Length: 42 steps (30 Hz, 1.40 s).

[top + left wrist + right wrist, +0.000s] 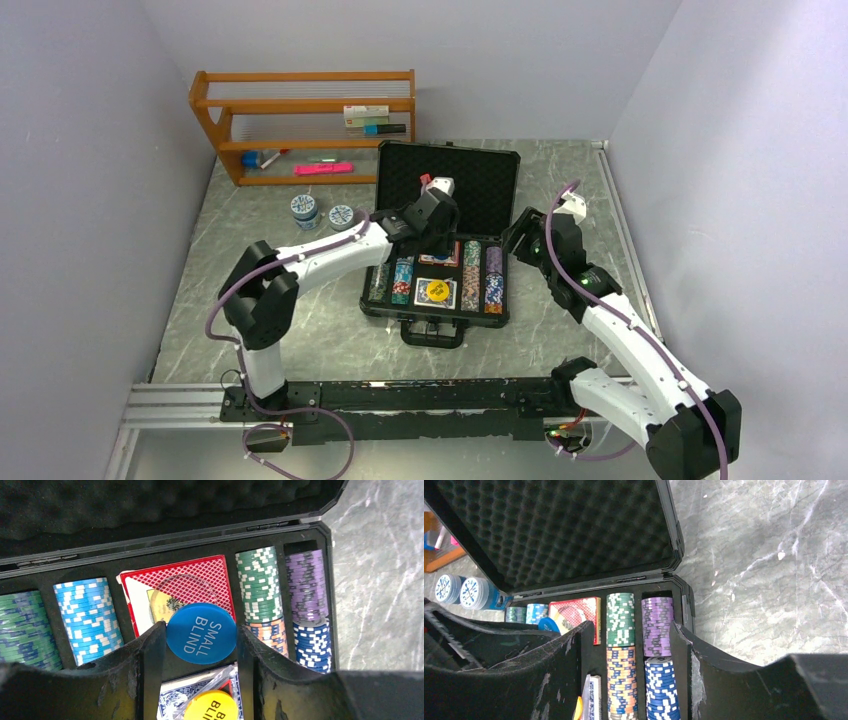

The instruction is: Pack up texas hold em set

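The black briefcase (485,172) lies open mid-table, its foam lid up. Striped chip stacks (257,582) fill its side slots. A red card deck (195,577) and a blue deck (170,700) lie in the middle slots, and a yellow button (212,707) rests on the blue deck. My left gripper (201,636) hangs over the case centre, shut on a blue "SMALL BLIND" button (201,630) held by its edges. My right gripper (630,627) hovers open above the case's right chip columns (656,625) with nothing between its fingers.
Two round blue-and-white tubs (305,210) (341,216) stand just left of the case. A wooden shelf (300,78) with markers and small items sits at the back left. Bare marble table (560,180) lies right of the case.
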Motion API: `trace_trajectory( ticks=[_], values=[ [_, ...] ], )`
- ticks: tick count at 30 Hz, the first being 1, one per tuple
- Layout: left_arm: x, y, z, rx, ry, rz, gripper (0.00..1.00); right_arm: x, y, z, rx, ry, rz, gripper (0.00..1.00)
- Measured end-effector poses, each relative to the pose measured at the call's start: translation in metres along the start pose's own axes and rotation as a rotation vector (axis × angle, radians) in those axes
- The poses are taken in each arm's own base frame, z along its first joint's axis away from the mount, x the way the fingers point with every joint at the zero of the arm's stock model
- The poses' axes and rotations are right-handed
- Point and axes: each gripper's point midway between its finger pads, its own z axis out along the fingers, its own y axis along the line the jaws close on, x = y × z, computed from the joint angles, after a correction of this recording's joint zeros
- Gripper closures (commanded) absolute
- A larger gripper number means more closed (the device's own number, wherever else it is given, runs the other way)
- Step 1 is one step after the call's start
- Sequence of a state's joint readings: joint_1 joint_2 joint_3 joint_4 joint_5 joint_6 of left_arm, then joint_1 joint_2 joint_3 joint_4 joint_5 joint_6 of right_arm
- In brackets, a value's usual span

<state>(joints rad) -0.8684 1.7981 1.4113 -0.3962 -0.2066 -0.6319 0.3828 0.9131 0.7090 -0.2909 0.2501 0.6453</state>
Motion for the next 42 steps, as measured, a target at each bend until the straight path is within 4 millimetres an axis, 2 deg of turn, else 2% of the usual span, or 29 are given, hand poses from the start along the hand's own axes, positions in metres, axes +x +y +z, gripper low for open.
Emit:
trace_trajectory(
  ticks=[9,20,28,42],
  values=[
    [0.019,0.01,0.015,-0.089,0.056,0.038,0.53,0.0,-0.002,0.0,0.005,-0.002,-0.006,0.39],
    [0.019,0.011,0.022,-0.107,0.05,0.042,0.52,0.0,-0.002,0.0,0.005,-0.002,-0.009,0.38],
    [0.013,0.012,0.031,-0.134,0.028,0.044,0.46,0.0,-0.002,0.0,0.005,-0.002,-0.01,0.39],
    [0.008,0.01,0.029,-0.127,0.012,0.049,0.16,0.0,-0.002,0.0,0.007,-0.002,-0.009,0.38]
  ],
)
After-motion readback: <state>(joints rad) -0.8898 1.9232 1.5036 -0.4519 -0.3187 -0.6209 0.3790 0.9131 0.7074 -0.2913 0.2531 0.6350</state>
